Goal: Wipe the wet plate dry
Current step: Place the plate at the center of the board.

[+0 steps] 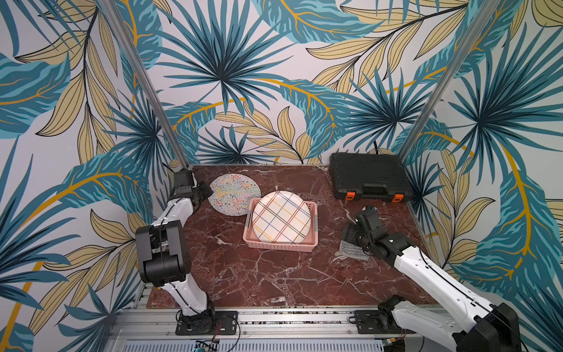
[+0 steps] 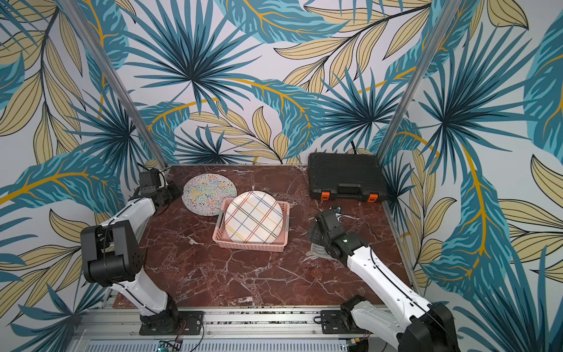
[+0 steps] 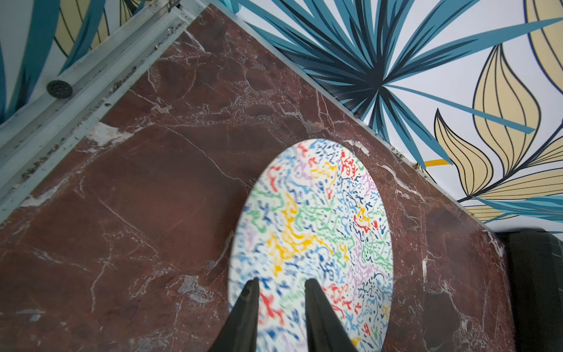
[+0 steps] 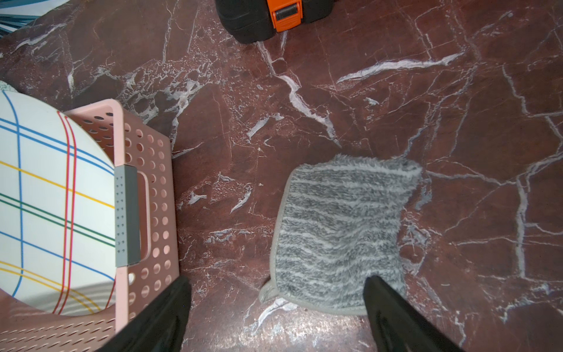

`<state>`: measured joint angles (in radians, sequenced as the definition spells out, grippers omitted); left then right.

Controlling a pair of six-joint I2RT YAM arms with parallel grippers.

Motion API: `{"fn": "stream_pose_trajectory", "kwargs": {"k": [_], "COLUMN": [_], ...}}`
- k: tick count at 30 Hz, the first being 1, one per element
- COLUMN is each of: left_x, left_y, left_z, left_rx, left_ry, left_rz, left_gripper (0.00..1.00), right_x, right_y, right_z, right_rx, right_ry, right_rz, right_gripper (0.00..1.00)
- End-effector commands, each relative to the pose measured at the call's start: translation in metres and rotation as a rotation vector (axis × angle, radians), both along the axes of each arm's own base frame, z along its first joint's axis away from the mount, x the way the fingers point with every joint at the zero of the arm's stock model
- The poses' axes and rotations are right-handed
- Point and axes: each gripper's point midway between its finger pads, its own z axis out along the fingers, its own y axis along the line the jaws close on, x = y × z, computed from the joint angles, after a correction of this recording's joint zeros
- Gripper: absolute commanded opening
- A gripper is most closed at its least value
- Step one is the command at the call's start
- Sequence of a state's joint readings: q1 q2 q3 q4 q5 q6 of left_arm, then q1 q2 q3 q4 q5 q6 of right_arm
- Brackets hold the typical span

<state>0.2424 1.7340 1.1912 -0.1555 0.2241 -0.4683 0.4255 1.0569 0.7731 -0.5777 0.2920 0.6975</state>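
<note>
Left gripper (image 3: 281,282) is standing slightly parted at the speckled plate (image 3: 316,213)'s edge; right gripper (image 4: 277,282) is gaping wide over the grey cloth (image 4: 341,231).

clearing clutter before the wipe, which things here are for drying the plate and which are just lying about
For the job: grey cloth; speckled plate; perhaps the checked plate, since which one is wet does not show.
Lying about: pink basket; black case.
</note>
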Motion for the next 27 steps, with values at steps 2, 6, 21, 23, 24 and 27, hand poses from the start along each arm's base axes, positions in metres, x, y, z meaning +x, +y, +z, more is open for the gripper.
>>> {"fn": "stream_pose_trajectory", "kwargs": {"k": [2,6,21,23,24,27], "left_x": [-0.005,-0.006,-0.023,-0.026,-0.028,-0.037], "left_y": [-0.002,-0.001,-0.016,-0.018,-0.019,-0.023], "left_z": [-0.020,-0.027,-0.001,0.003,0.007,0.025], "left_rx": [0.023,0.039,0.080,0.094,0.103,0.135], "left_ry": [0.048,0.065,0.031,0.026,0.019,-0.018], "left_rz": [-0.026,-0.027,-0.141,-0.160,-0.169,-0.201], "left_gripper": [0.28,0.28,0.30,0.30,0.30,0.32], "right_x": [-0.001,-0.002,0.007,0.008,0.009,0.009], "right_y": [-0.005,-0.006,0.035,0.047,0.052,0.076], "right_z": [0.004,0.006,0.024,0.035,0.040,0.058], "right_rx": [-0.038,-0.037,0.105,0.138,0.155,0.229], "right_ry": [-0.003,-0.006,-0.057,-0.076,-0.085,-0.102], "right_rz": [-0.001,-0.003,0.155,0.202,0.225,0.324], "right_gripper": [0.92,0.92,0.93,0.92,0.92,0.93]}}
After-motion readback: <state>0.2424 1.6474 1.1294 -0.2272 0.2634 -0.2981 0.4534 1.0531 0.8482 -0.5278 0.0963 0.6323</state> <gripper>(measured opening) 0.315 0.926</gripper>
